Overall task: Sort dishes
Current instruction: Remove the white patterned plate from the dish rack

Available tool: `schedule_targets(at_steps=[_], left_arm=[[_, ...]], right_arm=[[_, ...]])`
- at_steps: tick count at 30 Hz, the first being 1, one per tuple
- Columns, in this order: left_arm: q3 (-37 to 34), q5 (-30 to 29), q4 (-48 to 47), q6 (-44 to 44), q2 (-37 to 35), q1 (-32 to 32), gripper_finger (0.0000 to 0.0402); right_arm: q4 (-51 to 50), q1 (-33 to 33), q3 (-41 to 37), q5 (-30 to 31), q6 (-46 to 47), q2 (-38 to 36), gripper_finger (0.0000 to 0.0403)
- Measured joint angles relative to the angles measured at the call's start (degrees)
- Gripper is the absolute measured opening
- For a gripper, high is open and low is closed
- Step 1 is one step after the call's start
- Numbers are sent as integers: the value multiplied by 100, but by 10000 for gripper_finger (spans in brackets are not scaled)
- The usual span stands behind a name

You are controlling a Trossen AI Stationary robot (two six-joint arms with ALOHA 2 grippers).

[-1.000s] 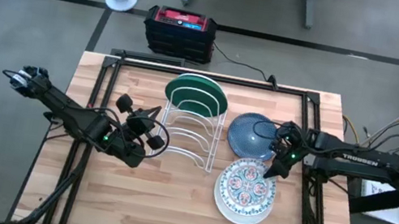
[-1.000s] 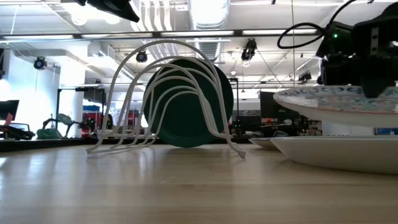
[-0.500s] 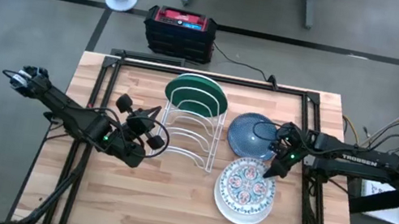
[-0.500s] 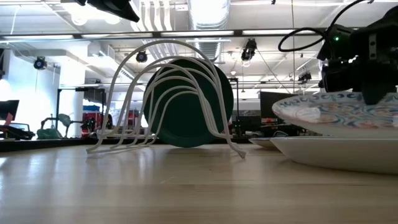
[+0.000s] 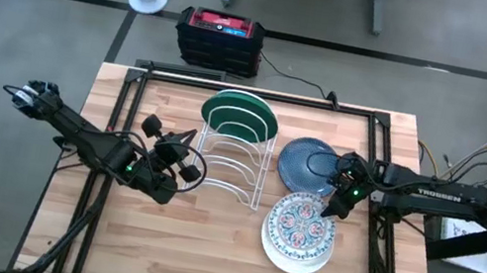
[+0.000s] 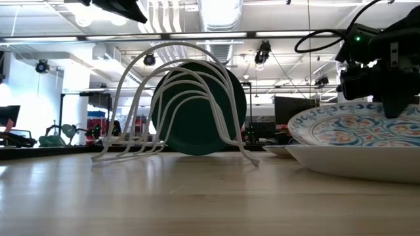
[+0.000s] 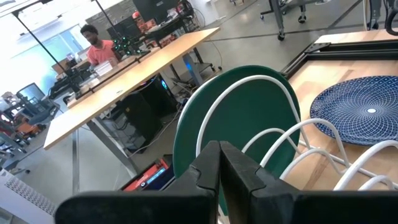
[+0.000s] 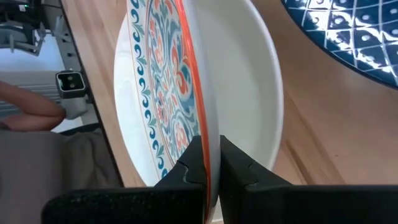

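A: How is the floral-patterned dish (image 5: 303, 221) held?

B: Its rim is pinched between the closed fingers of the right gripper (image 5: 331, 208), on the side nearest the blue speckled dish (image 5: 307, 164). In the low view that side is seen raised, while the far side looks to rest on the plain white dish (image 5: 294, 254) underneath.

A: And the left gripper (image 5: 187, 171)?

B: It is shut on nothing, parked just beside the white wire rack (image 5: 231, 162) on the wooden table (image 5: 155, 241).

A: Where are the other dishes?

B: The green dish (image 5: 241, 113) is stood upright in the rack's rear slot. The blue one lies flat between the rack and the right arm. The white one is flat under the floral dish.

A: What could go wrong from here?

B: Only a narrow strip of glossy rim is gripped, so the dish could probably slip or swing in the fingers once it is lifted clear. The white dish might be dragged along by the trailing edge. If the dish is carried toward the rack, the blue dish or the wire hoops could be clipped, since all of them stand close together.
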Motion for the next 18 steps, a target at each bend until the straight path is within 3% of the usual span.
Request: schedule_targets(at_steps=[18], left_arm=[[0,0,0,0,0,0,0]], right_arm=[[-4,36,0,97,15,0,31]])
